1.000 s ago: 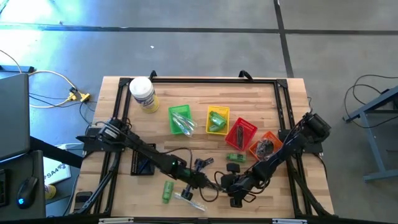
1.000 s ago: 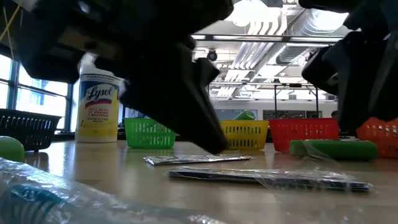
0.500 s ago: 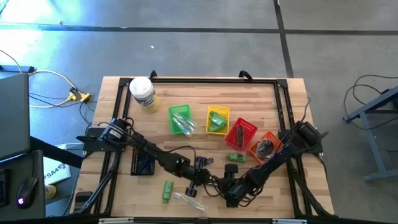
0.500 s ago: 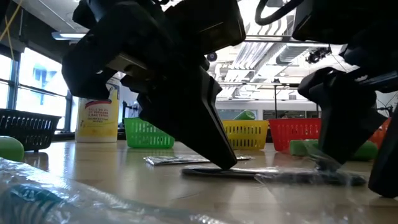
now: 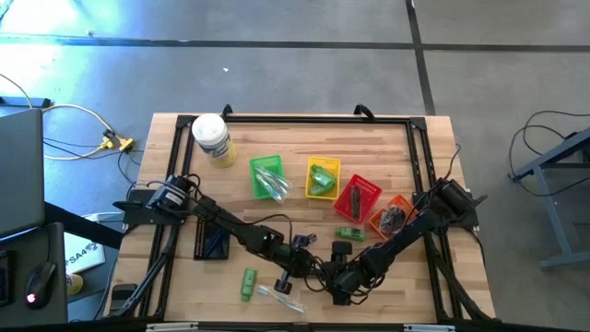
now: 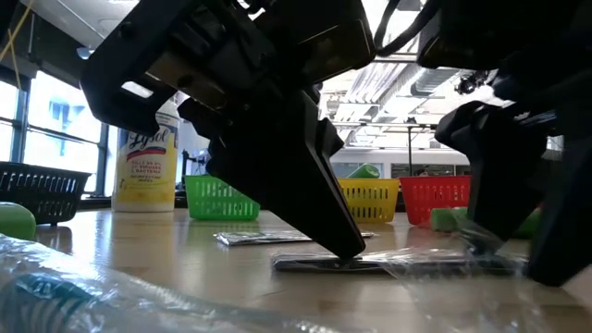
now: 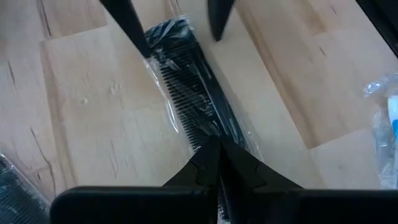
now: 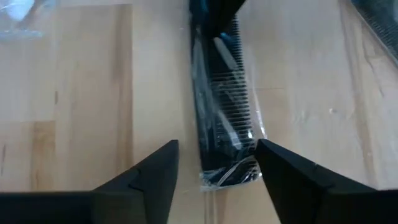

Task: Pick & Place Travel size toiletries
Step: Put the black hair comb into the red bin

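Black comb (image 7: 198, 106) in clear wrap, seemingly pinched by left end effector (image 7: 214, 149); right end effector (image 8: 214, 163) spread.

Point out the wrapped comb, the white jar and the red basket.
Wrapped comb (image 8: 219, 106), right wrist view, on its teeth at mid-length.
White jar (image 5: 211, 138), high view, on its lid and shoulder.
Red basket (image 6: 453, 201), low view, on its front mesh wall.

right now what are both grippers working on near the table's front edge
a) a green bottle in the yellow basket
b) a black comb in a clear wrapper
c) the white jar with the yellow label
b: the left gripper is shut on one end of the wrapped black comb, and the right gripper stands open around its other end.
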Robot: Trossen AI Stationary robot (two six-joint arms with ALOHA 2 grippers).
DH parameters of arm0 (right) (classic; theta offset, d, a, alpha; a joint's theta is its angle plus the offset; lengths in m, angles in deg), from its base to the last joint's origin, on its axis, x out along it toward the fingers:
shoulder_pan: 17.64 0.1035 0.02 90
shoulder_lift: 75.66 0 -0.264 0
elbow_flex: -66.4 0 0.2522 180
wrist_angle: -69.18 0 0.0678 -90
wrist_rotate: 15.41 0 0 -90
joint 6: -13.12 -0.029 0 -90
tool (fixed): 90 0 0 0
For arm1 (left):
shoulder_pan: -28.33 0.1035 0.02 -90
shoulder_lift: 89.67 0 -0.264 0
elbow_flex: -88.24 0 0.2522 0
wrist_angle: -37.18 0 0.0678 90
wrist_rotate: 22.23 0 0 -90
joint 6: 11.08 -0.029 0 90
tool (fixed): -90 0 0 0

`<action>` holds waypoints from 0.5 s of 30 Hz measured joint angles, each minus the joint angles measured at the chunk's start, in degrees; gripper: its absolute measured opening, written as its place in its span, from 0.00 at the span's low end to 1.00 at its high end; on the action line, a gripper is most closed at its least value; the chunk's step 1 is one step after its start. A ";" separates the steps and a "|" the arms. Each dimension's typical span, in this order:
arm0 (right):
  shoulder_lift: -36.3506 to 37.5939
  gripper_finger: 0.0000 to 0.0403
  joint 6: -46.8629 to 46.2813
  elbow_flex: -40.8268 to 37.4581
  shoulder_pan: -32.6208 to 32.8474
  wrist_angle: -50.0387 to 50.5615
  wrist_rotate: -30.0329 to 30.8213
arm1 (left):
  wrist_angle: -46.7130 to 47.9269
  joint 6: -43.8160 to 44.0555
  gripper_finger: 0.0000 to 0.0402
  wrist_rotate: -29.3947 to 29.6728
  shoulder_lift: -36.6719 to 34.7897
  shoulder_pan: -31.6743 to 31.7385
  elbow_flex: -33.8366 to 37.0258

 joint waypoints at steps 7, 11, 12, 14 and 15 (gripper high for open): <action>0.12 0.22 2.29 -0.06 -1.01 0.69 -0.72 | 0.21 0.09 0.01 -1.27 0.09 0.02 0.07; 0.22 0.04 3.63 -0.11 -1.16 0.92 -0.81 | 0.37 0.16 0.01 -2.26 0.09 0.02 0.11; 0.22 0.02 3.68 -0.12 -1.21 1.01 -0.85 | 0.40 0.16 0.01 -2.31 0.09 0.02 0.11; 0.22 0.01 3.76 -0.12 -1.22 1.05 -0.88 | 0.45 0.13 0.01 -2.32 0.09 0.02 0.15; 0.22 0.01 3.76 -0.12 -1.22 1.05 -0.97 | 0.43 0.13 0.01 -2.32 0.09 0.02 0.15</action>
